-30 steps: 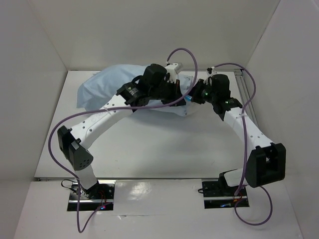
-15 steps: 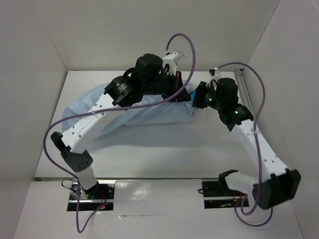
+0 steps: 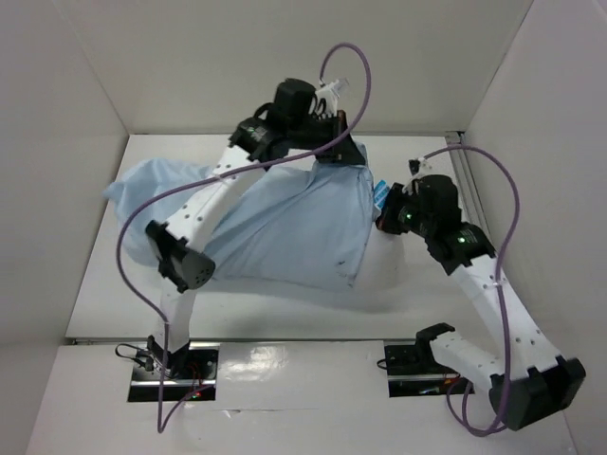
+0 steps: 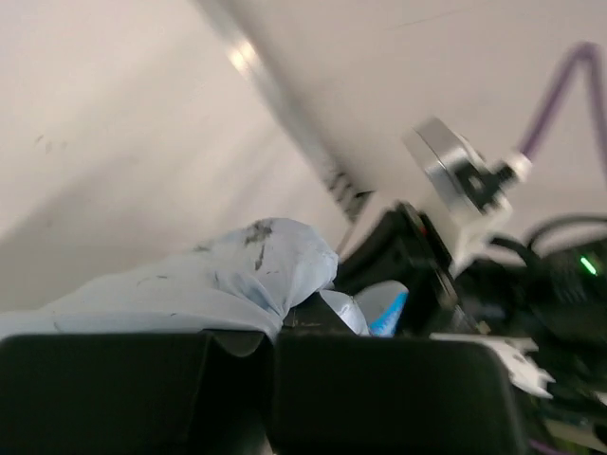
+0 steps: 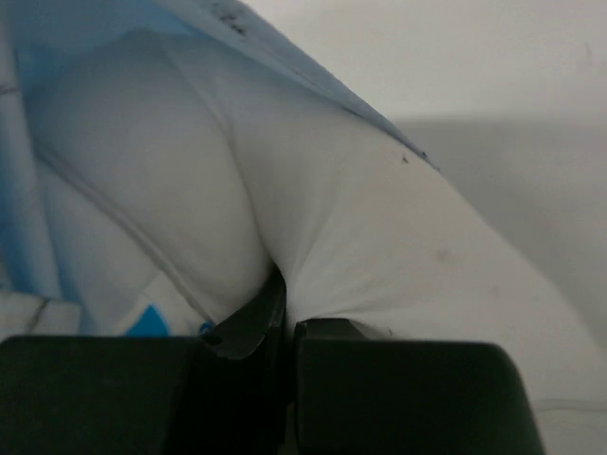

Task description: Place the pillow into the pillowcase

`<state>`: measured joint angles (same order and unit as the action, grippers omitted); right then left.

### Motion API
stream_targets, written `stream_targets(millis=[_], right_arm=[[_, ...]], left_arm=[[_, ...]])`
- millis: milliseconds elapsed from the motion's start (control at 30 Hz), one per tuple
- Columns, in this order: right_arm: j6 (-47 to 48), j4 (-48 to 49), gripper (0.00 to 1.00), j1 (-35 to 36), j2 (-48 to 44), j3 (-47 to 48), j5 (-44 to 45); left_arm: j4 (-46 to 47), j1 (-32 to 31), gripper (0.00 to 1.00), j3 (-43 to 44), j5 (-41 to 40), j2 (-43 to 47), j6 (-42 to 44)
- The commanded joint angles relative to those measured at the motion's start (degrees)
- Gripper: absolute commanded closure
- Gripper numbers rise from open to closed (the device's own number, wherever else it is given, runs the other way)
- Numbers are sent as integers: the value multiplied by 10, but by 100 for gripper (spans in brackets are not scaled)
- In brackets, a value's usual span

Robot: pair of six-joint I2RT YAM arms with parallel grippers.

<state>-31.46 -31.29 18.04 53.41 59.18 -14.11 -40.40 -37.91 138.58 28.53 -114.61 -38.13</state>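
From overhead I see the pillowcase (image 3: 285, 223) lying across the middle and left of the table (image 3: 417, 294), reaching from near the left wall to just right of centre; the pillow (image 3: 378, 192) sits inside it, with one corner poking out at the case's right edge; my left gripper (image 3: 336, 133) is at the case's far right corner, close to the back wall, fabric between its fingers; my right gripper (image 3: 387, 207) is just right of the case, pinching that exposed pillow corner; the left arm crosses over the case from the near left; the right arm runs along the table's right side.
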Motion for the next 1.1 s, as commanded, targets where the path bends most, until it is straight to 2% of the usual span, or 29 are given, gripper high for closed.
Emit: stream_targets(millis=[0,33,67,100,167,200,267,367,433,467,500,533,567,633,733,867,1000,1067], right_arm=[[11,-31,100,2,63,-67,15],[4,16,100,-9,104,-74,21],[3,32,100,-17,129,-74,22],[3,53,100,-24,155,-74,22],[-3,89,100,-48,230,-59,8],[-3,104,100,-56,252,-47,-4],[-8,114,100,-70,313,-29,-16],[-8,109,92,-99,348,15,-29],[-8,102,77,-121,348,29,-29],[-3,93,67,-129,337,29,-20],[3,78,57,-146,318,29,-13],[3,68,35,-155,307,34,-3],[10,43,27,-175,286,34,21],[15,23,17,-198,264,22,38],[28,-17,12,-234,223,-3,55],[12,-45,12,-254,147,-53,76],[12,-50,11,-267,70,-85,18],[31,-56,9,-267,37,-91,-9]], left_arm=[[128,35,100,16,-25,-72,-3],[117,42,97,9,-33,-79,9],[117,42,87,9,-33,-84,15],[107,42,63,4,-33,-84,20],[95,48,46,-13,-40,-68,38],[95,48,32,-23,-47,-55,45],[89,48,22,-42,-77,-12,69],[59,48,18,-65,-117,31,98],[13,41,24,-65,-142,46,111],[-5,32,31,-65,-173,52,121],[-24,15,33,-65,-191,64,129],[-40,2,33,-76,-210,71,137],[-62,-26,35,-101,-252,85,143],[-75,-54,36,-131,-286,100,149],[-81,-108,33,-195,-355,120,144],[-92,-162,28,-252,-421,138,117],[-86,-208,23,-313,-444,143,86],[-93,-231,23,-330,-481,136,75]])
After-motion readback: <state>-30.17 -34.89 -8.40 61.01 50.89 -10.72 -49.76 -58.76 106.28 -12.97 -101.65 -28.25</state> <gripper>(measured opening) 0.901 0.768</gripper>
